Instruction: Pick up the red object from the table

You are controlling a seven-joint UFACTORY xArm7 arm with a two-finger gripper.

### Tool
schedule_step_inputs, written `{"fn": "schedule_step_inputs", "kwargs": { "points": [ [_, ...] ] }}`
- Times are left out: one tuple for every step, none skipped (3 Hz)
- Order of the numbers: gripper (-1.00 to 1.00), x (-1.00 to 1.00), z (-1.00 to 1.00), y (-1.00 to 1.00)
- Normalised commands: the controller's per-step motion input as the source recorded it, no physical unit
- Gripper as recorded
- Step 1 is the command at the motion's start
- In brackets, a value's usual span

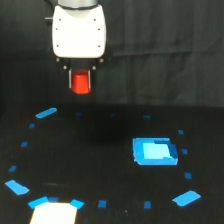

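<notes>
The red object (81, 83) is a small bright red-orange stubby block held between the gripper's two thin fingers, well above the black table (100, 150). My gripper (80, 80), with its white body above, hangs at the upper left of the exterior view and is shut on the red object. The block's lower end sticks out just below the fingertips.
A bright blue rectangular patch (154, 151) lies on the table at the exterior view's right. A white patch (54, 212) sits at the bottom left edge. Several small blue tape marks, such as one (46, 113) at the left, ring the table.
</notes>
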Motion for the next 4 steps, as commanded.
{"fn": "schedule_step_inputs", "kwargs": {
  "points": [
    [-1.0,0.43,0.2,-0.1],
    [-1.0,-0.13,0.11,-0.33],
    [-1.0,0.26,0.4,0.43],
    [-1.0,-0.09,0.25,0.43]
  ]
}}
